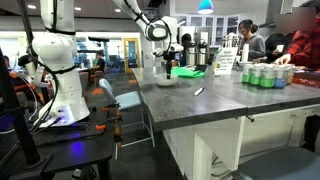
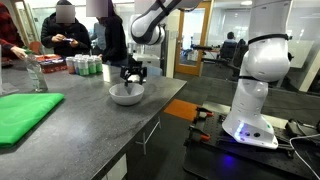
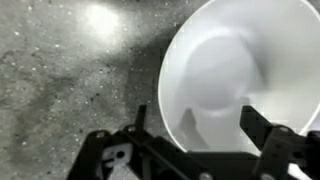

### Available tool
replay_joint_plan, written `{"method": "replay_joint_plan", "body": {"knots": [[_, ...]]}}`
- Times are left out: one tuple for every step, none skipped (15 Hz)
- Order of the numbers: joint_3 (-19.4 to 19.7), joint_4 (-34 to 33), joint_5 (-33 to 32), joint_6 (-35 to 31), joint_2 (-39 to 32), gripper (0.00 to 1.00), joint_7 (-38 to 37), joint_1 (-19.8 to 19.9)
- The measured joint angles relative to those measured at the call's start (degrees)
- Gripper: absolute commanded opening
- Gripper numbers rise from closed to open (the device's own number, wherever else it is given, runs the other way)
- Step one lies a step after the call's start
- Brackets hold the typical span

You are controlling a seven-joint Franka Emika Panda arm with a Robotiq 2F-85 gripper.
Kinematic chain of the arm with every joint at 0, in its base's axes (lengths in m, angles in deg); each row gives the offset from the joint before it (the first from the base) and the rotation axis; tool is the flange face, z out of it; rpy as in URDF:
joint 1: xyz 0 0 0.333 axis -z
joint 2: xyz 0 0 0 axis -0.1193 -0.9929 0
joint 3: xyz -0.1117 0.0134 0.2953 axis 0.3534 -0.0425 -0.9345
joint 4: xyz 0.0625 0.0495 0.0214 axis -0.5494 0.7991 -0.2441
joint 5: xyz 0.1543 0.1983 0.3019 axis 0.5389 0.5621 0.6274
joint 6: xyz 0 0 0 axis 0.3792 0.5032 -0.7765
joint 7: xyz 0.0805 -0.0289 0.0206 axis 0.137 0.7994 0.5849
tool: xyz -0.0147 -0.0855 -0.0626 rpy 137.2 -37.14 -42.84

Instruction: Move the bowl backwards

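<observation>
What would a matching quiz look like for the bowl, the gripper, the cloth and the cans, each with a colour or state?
Things: 1 bowl; 2 gripper; 3 cloth; 4 cans.
Descriptions: A flat, bright green; B open, over the bowl; C white, round; D clustered at the counter's far end.
Pairs: 1-C, 2-B, 3-A, 4-D.

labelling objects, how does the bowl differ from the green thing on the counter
The bowl is white, round and hollow; the green cloth is bright green and flat. The gripper hangs over the bowl; the green cloth lies apart. Both rest on the grey counter.
</observation>
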Motion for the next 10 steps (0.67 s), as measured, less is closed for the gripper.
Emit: {"method": "replay_joint_plan", "body": {"knots": [[0.05, 0.13, 0.07, 0.00, -0.05, 0.98, 0.89, 0.01], [0.18, 0.31, 0.10, 0.00, -0.05, 0.91, 1.94, 0.04], [0.43, 0.55, 0.12, 0.00, -0.05, 0.87, 2.91, 0.10], [0.78, 0.83, 0.12, 0.00, -0.05, 0.77, 3.58, 0.20], [1.17, 1.08, 0.13, 0.00, -0.06, 0.62, 4.33, 0.35], [1.47, 1.37, 0.13, 0.00, -0.07, 0.52, 4.92, 0.56], [1.69, 1.73, 0.27, 0.00, -0.10, 0.45, 5.35, 0.74], [1.74, 2.10, 0.49, 0.00, -0.17, 0.38, 5.82, 0.88], [1.74, 2.43, 0.75, 0.00, -0.25, 0.30, 6.60, 0.89], [1.69, 2.68, 0.77, -0.01, -0.28, 0.23, 7.44, 0.80]]}}
